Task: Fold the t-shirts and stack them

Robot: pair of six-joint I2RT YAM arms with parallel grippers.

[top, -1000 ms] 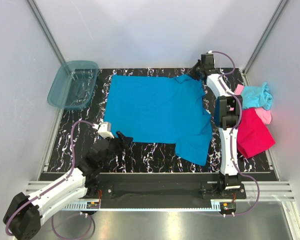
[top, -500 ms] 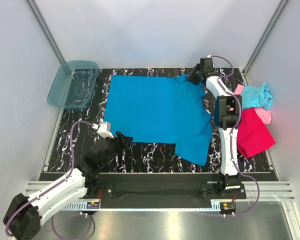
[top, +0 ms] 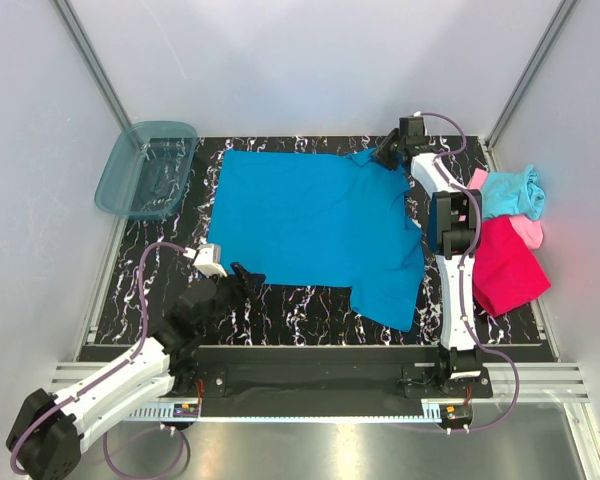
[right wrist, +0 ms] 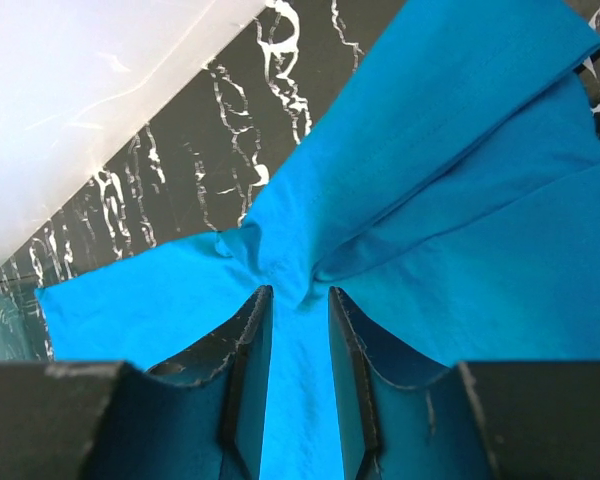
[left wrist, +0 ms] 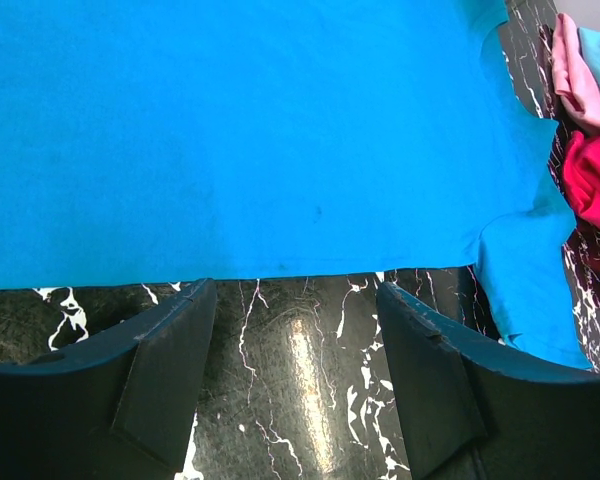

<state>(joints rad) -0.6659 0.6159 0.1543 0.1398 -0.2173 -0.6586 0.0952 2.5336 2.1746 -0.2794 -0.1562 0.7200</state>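
Note:
The blue t-shirt [top: 310, 225] lies spread flat on the black marbled table, one sleeve hanging toward the front right. My right gripper [top: 385, 152] is at its far right shoulder, jaws parted a little, with a pinched ridge of blue cloth [right wrist: 460, 200] lying loose between the fingertips of that gripper [right wrist: 300, 295]. My left gripper [top: 248, 278] hovers open over bare table just short of the shirt's near hem [left wrist: 260, 130], nothing between its fingers [left wrist: 170, 350]. Magenta-red [top: 505, 265], light pink [top: 527, 232] and aqua [top: 512, 190] t-shirts are heaped at the right edge.
A translucent teal bin [top: 145, 170] stands at the far left corner, on the table mat. White walls and metal posts close in the back and sides. The right arm's links [top: 458, 270] stretch along the table's right side, between the blue shirt and the heap.
The right gripper's jaws have parted from shut and come down toward the blue shirt's shoulder, its wrist shifting slightly. The left arm has not moved.

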